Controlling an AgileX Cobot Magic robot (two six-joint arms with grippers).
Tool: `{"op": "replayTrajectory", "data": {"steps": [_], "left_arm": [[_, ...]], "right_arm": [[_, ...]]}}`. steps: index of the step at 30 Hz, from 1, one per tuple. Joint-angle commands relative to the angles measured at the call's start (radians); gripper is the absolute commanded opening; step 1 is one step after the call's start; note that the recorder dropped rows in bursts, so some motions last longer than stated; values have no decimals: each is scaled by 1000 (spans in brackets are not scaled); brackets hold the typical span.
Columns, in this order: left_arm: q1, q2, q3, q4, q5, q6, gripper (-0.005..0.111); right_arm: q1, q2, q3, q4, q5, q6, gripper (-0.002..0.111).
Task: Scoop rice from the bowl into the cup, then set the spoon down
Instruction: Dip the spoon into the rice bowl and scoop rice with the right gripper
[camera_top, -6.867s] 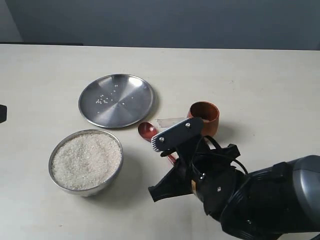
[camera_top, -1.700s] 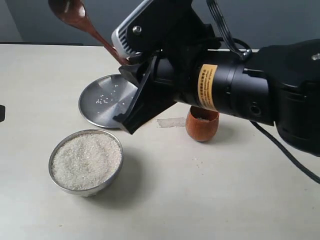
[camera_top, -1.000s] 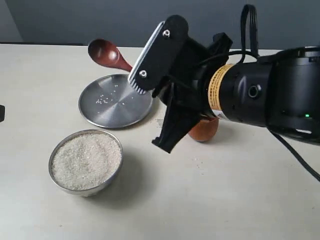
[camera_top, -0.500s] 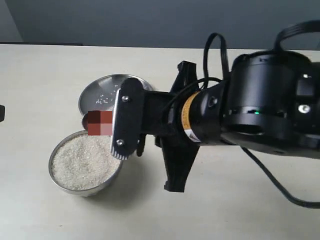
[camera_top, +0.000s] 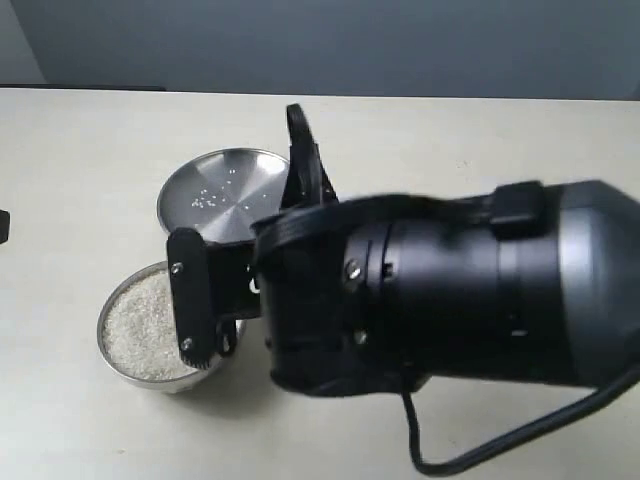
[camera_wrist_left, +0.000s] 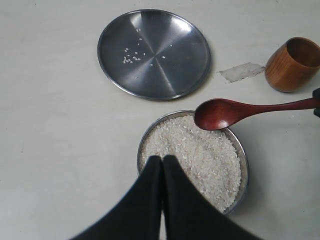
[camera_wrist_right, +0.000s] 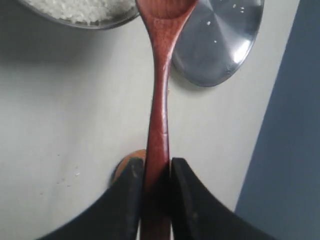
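Pale tabletop (camera_wrist_left: 50, 150) under me, grey wall (camera_top: 300, 40) behind. My right gripper (camera_wrist_right: 156, 170) is clamped on the spoon (camera_wrist_left: 225, 112) far down its thin handle, with the oval end over the edge of the bowl (camera_wrist_left: 244, 175); I cannot tell if it touches the rice (camera_wrist_left: 200, 165). My left gripper (camera_wrist_left: 161, 159) hangs well to the left of the bowl, pressed together on nothing. I judge the spoon light, stiff and glossy, apt to twist between my pads, so a firm handle hold suits it. Loose grains would spill if tipped. Cup (camera_wrist_left: 292, 65) stands near the plate (camera_wrist_left: 155, 55)
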Motion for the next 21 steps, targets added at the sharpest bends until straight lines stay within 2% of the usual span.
{"op": "replayTrajectory", "data": {"steps": [1, 5, 9, 21], "left_arm": [[-4, 2, -5, -2, -7, -1, 0], [-4, 2, -5, -2, -7, -1, 0], [-4, 2, -5, -2, -7, -1, 0], [-4, 2, -5, -2, -7, -1, 0]], "right_arm": [[56, 49, -6, -157, 66, 73, -1], [90, 86, -6, -268, 97, 151, -1], [109, 121, -6, -300, 119, 155, -1], [113, 174, -6, -280, 103, 217, -1]]}}
